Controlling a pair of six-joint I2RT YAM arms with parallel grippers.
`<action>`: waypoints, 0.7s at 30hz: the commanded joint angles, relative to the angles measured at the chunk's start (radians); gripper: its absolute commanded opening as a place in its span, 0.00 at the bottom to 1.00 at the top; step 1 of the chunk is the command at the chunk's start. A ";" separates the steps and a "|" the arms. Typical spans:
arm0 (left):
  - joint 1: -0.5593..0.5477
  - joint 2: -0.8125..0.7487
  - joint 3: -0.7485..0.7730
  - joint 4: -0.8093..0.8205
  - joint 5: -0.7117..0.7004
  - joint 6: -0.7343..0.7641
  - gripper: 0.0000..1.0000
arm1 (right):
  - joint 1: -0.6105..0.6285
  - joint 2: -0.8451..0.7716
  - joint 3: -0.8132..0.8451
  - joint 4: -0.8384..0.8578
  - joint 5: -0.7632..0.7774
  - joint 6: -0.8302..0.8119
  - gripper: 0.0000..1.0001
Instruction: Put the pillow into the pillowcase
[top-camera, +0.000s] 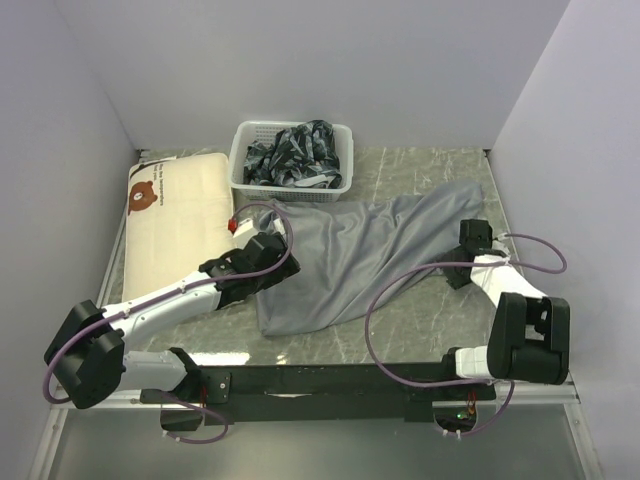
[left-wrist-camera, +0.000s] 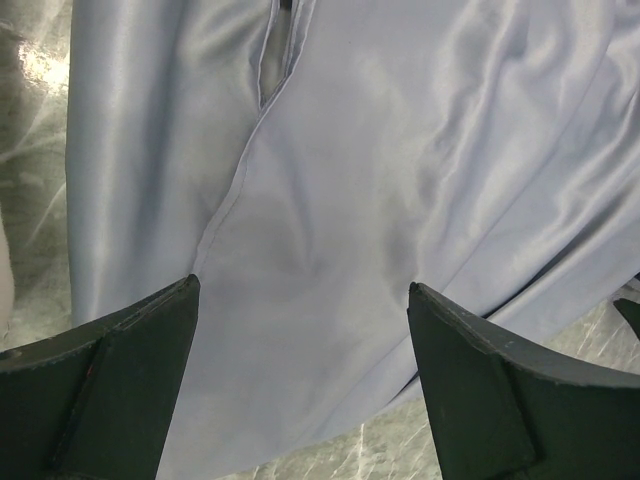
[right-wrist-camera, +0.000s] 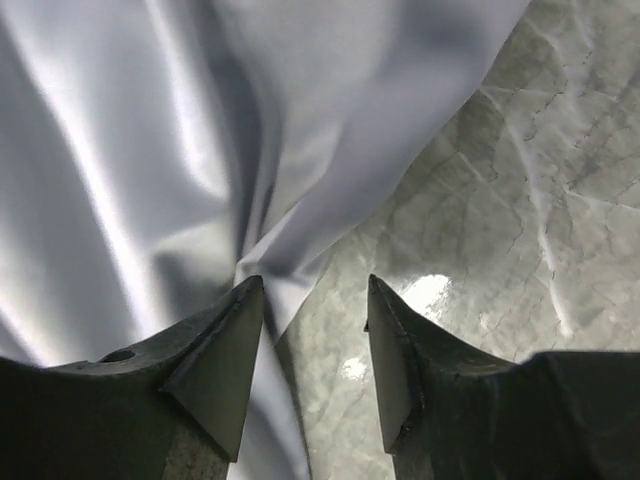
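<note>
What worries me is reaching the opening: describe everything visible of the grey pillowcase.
The pillowcase is plain grey, smooth, faintly shiny cloth, lying flat but wrinkled on the marbled table, slanting from near left to far right. A hemmed edge with a narrow gap shows in the left wrist view. The left gripper hovers open over it; the right gripper straddles its right edge, one finger on the fabric.

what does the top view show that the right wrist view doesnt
Only the top view: the pillow lying left of the pillowcase, not in it, and a white basket of dark cloth behind them. Only the right wrist view: the right gripper up close, jaws apart, with the pillowcase's edge between them. Both: the grey pillowcase on the marble table.
</note>
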 joint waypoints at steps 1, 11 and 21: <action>0.004 -0.025 0.016 0.005 -0.014 0.005 0.90 | -0.006 -0.058 0.022 -0.004 0.025 -0.015 0.54; 0.005 -0.025 0.015 0.011 -0.010 0.008 0.90 | -0.029 0.140 0.134 0.002 0.036 -0.033 0.55; 0.007 0.025 0.027 0.043 0.012 0.017 0.89 | -0.173 0.083 0.104 -0.043 -0.013 -0.078 0.00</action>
